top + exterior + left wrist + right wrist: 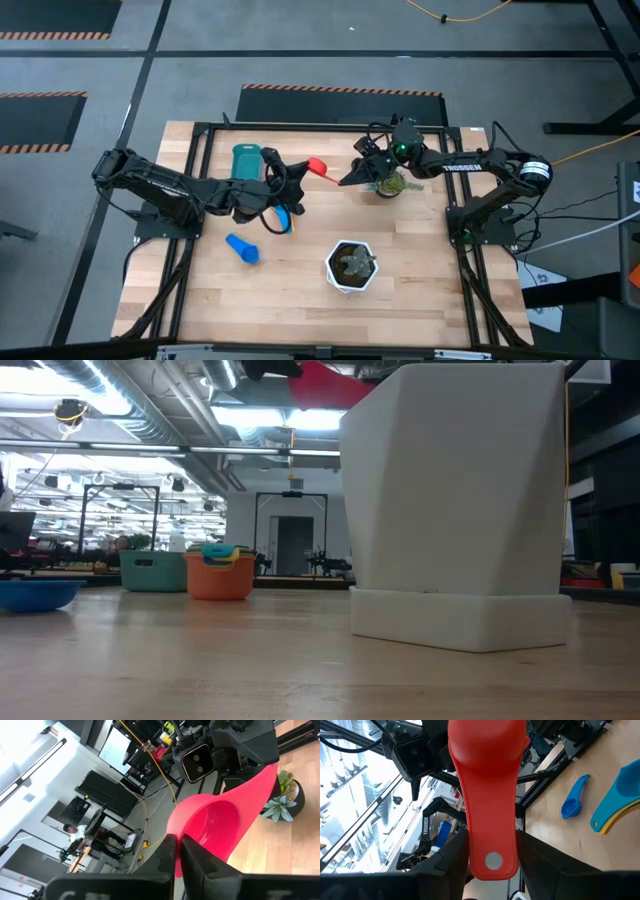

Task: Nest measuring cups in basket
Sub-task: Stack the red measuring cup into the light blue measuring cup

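Red cup hangs mid-frame above our pale wooden worktop; left claw pinches its rim, right claw spread around its handle.

I see a light wooden table carrying a teal basket, a blue measuring cup, stacked cups and a white hexagonal pot.

Overhead camera looked straight down on the whole desk. Low camera sat at desk level. Both wrist cameras viewed the red cup close up.
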You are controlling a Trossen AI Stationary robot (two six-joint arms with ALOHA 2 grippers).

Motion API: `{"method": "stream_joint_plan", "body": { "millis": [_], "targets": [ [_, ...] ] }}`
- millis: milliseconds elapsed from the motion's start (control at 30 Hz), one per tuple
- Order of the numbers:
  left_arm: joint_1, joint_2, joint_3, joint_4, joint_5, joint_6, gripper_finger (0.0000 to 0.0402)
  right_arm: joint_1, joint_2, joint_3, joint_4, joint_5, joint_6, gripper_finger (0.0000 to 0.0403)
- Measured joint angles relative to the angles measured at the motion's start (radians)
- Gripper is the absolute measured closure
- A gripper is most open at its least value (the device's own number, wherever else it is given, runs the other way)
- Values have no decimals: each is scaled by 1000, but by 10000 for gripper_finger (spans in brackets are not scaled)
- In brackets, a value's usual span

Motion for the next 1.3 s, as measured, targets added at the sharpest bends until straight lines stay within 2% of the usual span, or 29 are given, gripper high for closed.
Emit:
{"method": "stream_joint_plan", "body": {
  "millis": [167, 433, 600, 733, 1100, 1300],
  "targets": [
    [0, 0, 0, 1, 8, -2, 394, 13, 0, 0, 0, 4, -42, 238],
    [-1, 0, 0, 6, 13, -5, 398, 41, 0, 0, -2, 10, -57, 210],
    [0, 0, 0, 5, 33, -4, 398, 40, 0, 0, -2, 4, -114, 211],
    [0, 0, 0, 4, 50, -4, 399, 24, 0, 0, -2, -22, -205, 212],
    [-5, -2, 0, -42, 66, -17, 400, -92, 0, 0, -3, -22, -293, 212],
    [-3, -2, 0, -55, 52, -18, 400, -140, 0, 0, -3, -114, -292, 212]
  ]
}}
